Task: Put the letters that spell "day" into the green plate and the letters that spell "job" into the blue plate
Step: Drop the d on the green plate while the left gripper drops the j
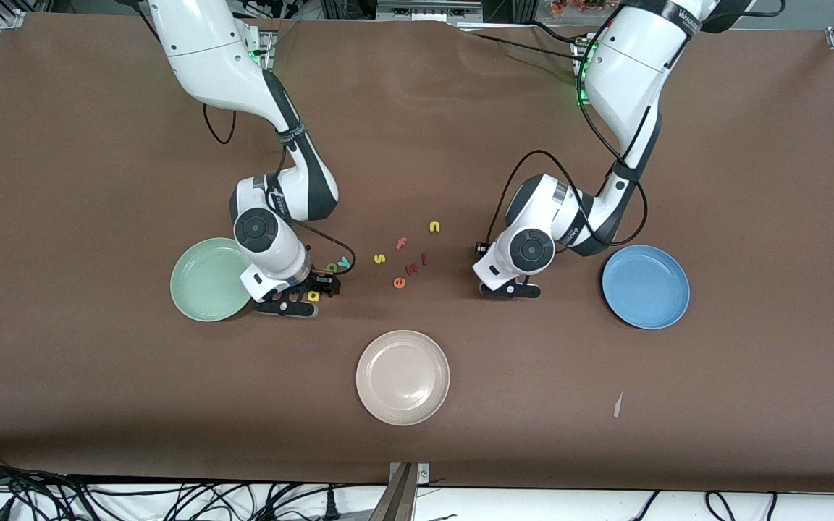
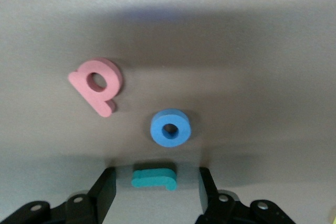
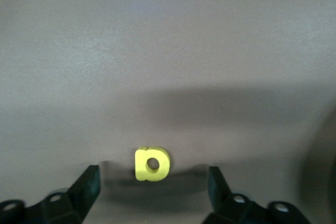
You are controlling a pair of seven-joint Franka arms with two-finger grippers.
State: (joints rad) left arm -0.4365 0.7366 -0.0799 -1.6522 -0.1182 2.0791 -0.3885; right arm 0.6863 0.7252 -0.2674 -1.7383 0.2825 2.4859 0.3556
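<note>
Letters: 1 yellow a [image 3: 152, 164] between apart right tool [image 3: 152, 184] fingers, 1 teal j [image 2: 154, 178] between apart left tool [image 2: 155, 190] fingers.

A brown surface [image 1: 98, 145] carried three plates around loose foam letters [image 1: 411, 268] at its middle. The green plate [image 1: 203, 282] lay at nine o'clock of them, the blue plate [image 1: 645, 286] at three and a beige plate [image 1: 402, 377] at six. Among the letters lay a yellow n [image 1: 434, 227], a pink f [image 1: 401, 243], a yellow s [image 1: 379, 258] and an orange e [image 1: 399, 283].
</note>
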